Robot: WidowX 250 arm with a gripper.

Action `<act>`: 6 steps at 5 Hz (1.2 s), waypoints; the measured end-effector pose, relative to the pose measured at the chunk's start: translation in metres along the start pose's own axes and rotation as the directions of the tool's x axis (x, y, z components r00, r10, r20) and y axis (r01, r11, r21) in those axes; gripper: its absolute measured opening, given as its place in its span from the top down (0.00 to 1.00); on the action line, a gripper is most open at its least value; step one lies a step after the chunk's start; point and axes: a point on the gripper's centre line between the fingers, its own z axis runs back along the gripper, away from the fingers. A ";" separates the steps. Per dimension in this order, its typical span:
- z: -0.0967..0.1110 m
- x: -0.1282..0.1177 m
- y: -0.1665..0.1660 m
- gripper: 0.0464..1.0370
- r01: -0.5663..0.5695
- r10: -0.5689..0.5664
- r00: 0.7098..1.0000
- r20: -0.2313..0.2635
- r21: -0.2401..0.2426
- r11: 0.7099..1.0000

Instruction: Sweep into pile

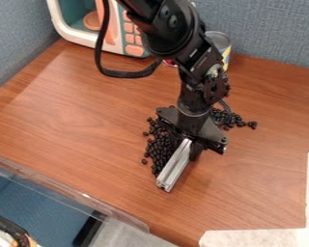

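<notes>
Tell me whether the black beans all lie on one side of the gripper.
No, some black beans lie left of the gripper in the picture, others to its right.

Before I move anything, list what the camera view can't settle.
In the camera view:
- Bar's upper end: hidden by the gripper.
- Middle of the black bits: behind the gripper.
- Can's left side: behind the arm.
- Toy microwave's top: cut off by the top edge.
</notes>
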 end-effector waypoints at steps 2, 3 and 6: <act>0.026 0.039 -0.026 0.67 0.080 -0.079 0.994 0.076 -0.007 0.997; 0.043 0.071 -0.044 0.67 0.109 -0.105 0.985 0.134 -0.023 0.994; 0.004 0.124 -0.097 0.67 0.111 -0.099 0.990 0.099 -0.122 0.986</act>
